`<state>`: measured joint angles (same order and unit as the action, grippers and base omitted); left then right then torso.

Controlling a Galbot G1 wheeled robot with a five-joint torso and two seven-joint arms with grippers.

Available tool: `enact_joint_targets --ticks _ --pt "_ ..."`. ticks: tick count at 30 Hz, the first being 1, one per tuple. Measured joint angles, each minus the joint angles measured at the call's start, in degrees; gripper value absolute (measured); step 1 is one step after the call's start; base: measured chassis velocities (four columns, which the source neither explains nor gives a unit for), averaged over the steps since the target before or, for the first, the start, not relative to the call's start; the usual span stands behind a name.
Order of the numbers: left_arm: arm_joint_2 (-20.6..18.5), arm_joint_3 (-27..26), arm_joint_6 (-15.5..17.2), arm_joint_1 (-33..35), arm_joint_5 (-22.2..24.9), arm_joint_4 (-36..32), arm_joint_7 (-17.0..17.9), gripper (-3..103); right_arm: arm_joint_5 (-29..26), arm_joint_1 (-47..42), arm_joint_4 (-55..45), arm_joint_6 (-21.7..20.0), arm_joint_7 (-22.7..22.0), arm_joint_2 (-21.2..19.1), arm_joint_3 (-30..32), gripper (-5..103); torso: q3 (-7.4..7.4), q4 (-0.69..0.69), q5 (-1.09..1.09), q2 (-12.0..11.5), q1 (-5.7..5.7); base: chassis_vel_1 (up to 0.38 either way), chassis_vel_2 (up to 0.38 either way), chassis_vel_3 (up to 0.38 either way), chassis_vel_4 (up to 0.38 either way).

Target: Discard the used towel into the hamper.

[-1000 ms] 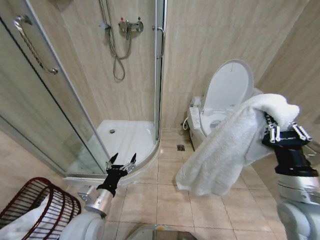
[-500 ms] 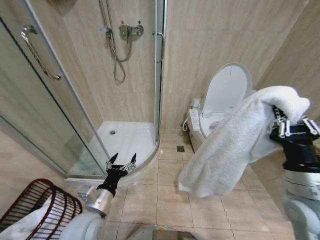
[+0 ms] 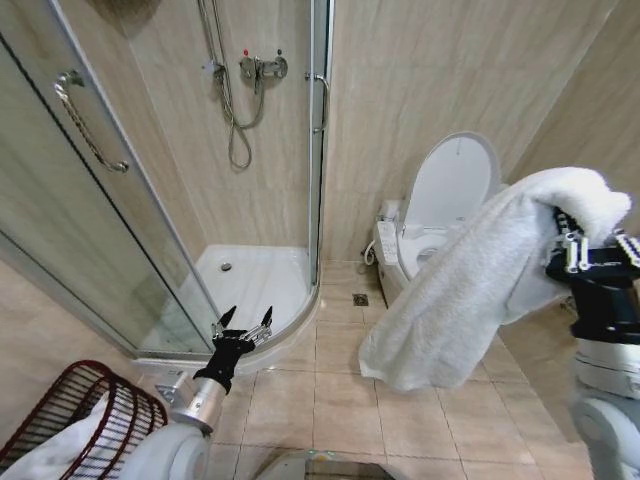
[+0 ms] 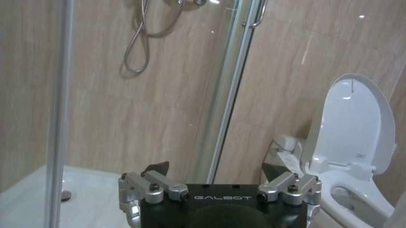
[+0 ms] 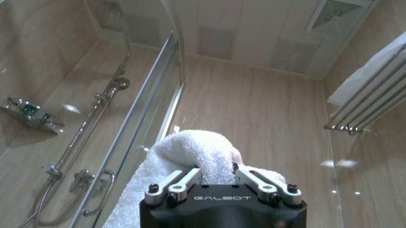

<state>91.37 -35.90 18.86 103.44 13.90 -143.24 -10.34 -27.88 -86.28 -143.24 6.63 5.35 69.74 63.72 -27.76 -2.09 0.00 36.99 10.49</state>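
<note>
One white towel (image 3: 470,290) pinched between right gripper (image 3: 592,248) fingers (image 5: 184,183).

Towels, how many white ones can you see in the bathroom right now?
3: one towel hangs from the right gripper; one white cloth lies in the hamper; one folded towel sits on the wall rack. Others may be hidden.

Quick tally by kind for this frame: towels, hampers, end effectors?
Towels: 3, a white towel held up by the right end effector, white cloth already in the hamper, and a white towel on the wall rack.
Hampers: 1, the hamper on the floor.
End effectors: 2, including the left end effector, open, empty.
Total: 6.
</note>
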Motion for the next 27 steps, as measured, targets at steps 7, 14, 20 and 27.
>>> enact_joint_targets --ticks 7,14,20,27 --pt "0.0 0.0 0.0 0.0 0.0 0.0 0.0 99 -0.2 0.0 0.0 0.0 0.1 0.1 -0.1 12 -0.96 0.00 0.00 1.7 0.71 0.000 0.000 0.000 0.000" --pt "0.0 0.0 0.0 0.0 0.0 0.0 0.0 99 -0.3 0.1 0.0 0.0 0.3 0.1 -0.2 12 -1.82 0.00 0.00 3.2 1.34 0.000 0.000 0.000 0.000" --pt "0.0 0.0 0.0 0.0 0.0 0.0 0.0 99 -0.4 0.6 0.0 0.0 0.9 0.1 -0.3 12 -2.78 0.00 0.00 4.9 2.12 0.000 0.000 0.000 0.000" --pt "0.0 0.0 0.0 0.0 0.0 0.0 0.0 99 -0.5 0.8 0.0 -0.1 1.0 -0.1 -0.3 12 -3.64 0.00 0.00 6.5 2.79 0.000 0.000 0.000 0.000"
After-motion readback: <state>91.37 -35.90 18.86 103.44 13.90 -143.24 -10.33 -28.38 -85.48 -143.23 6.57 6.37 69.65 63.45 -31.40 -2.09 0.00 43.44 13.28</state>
